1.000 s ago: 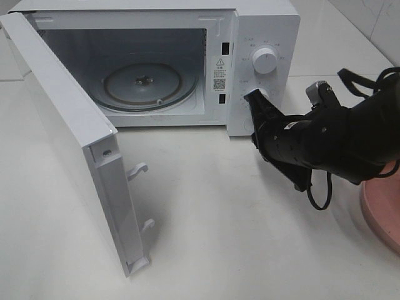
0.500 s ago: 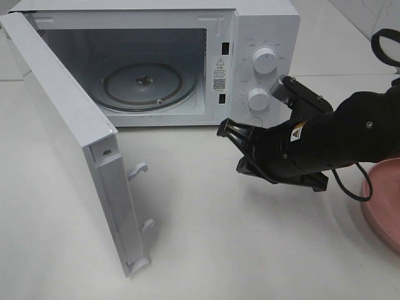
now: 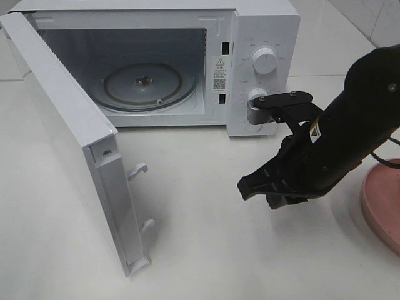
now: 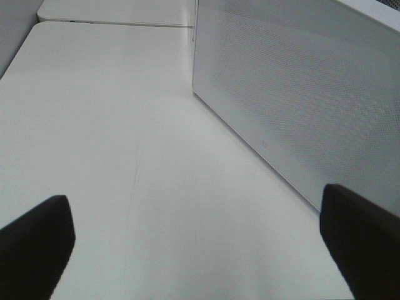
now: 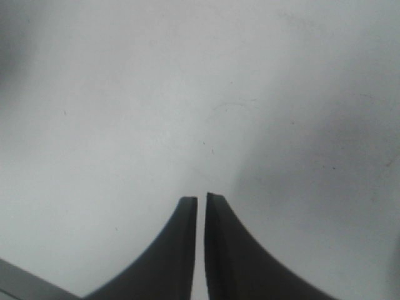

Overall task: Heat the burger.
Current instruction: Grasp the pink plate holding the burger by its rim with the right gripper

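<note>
Nearest you, the microwave door (image 3: 62, 125) swings out over the front left of the tabletop (image 3: 200, 250), latch hooks facing inward. Your left tool (image 4: 197, 234) waits outside that door, fingers spread wide and empty. Your right tool (image 3: 245, 187) hovers over the middle of the tabletop, all but clenched: only a thin slit shows between its fingers (image 5: 184, 250), and nothing sits in it.

The burger is in none of these views. Only a slice of the pink plate (image 3: 382, 206) shows, toward the tabletop's right edge, so expect it there but confirm before you reach.

Farther back, the right arm's wrist hardware sits just beside the lower knob (image 3: 257, 98), and a careless swing could nudge it. A hard pinch could slide the burger's layers apart. Carrying it low risks clipping the microwave's sill before the glass turntable (image 3: 142, 84).
</note>
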### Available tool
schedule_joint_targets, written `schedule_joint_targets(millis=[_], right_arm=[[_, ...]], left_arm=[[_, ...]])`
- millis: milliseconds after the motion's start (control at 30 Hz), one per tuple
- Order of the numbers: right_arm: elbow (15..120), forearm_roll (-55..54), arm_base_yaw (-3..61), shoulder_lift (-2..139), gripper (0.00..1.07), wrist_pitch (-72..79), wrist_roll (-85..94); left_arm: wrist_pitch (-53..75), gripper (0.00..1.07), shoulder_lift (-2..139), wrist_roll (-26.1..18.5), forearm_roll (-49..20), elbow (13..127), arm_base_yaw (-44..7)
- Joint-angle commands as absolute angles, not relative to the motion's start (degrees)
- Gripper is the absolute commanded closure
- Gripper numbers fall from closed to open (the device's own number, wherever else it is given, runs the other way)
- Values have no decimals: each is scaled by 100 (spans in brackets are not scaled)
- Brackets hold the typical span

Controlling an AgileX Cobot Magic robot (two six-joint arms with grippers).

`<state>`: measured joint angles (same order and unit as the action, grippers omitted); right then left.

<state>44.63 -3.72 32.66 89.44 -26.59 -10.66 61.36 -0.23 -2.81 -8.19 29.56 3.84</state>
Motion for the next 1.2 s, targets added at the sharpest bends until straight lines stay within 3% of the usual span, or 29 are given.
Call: schedule_joint_targets(millis=[33,367,467,533,567,633,667,733,767,800,1200], right_arm=[[4584,-264,3083,8743,97,-3421,-384],[4589,246,2429,8170,90,-4337,-315],[4589,458,2126,7953,82,-4561,-321],[4589,665,1856,7781,67,-4715,-304],[4589,665,1856,7781,67,-4715,-304],[4589,991,1495,7609,39,-4796,-252],[4589,991,1495,7609,39,-4796,-252],[4589,1192,1261,7580,20,-4790,-258],[4589,1192,1261,7580,20,-4790,-258],[4584,1261,1152,7597,13,-4750,-258],[4584,1238,1003,7924,15,-4332,-338]], left_arm=[[6136,7,-132,-275,-825,2956,361],[6136,7,-132,-275,-825,2956,361],[6136,7,-132,-275,-825,2956,361],[6136,7,-132,-275,-825,2956,361],[6136,7,-132,-275,-825,2956,361],[6136,7,-132,-275,-825,2956,361],[6136,7,-132,-275,-825,2956,361],[6136,7,-132,-275,-825,2956,361],[6136,7,-132,-275,-825,2956,361],[6136,7,-132,-275,-825,2956,361],[6136,7,-132,-275,-825,2956,361]])
